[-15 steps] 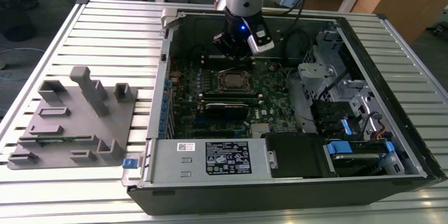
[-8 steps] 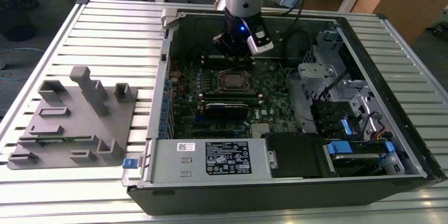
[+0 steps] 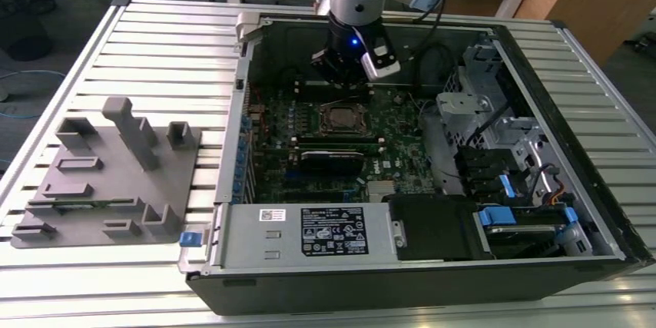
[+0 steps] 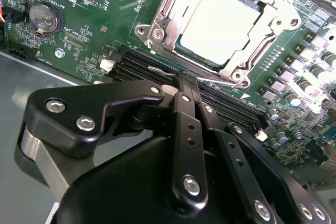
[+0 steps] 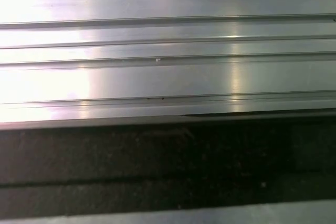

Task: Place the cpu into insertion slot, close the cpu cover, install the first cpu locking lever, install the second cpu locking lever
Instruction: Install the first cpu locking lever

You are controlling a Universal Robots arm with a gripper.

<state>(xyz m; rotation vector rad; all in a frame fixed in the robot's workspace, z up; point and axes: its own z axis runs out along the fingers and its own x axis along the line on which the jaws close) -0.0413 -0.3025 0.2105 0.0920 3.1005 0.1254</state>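
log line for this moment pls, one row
cpu: in insertion slot | cpu cover: down over it | gripper: shut, empty, beside the slot

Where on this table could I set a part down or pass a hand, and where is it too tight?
Bare table slats lie on the far side of the grey fixture block and on its near side, at the exterior view's left. Inside the computer case it is crowded: the gripper hangs low beside the cpu.

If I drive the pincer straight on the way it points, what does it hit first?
Probably the black memory slots, just short of the cpu: in the second wrist view the pincer tip lies over them. Depth is unclear, so treat this as a guess.
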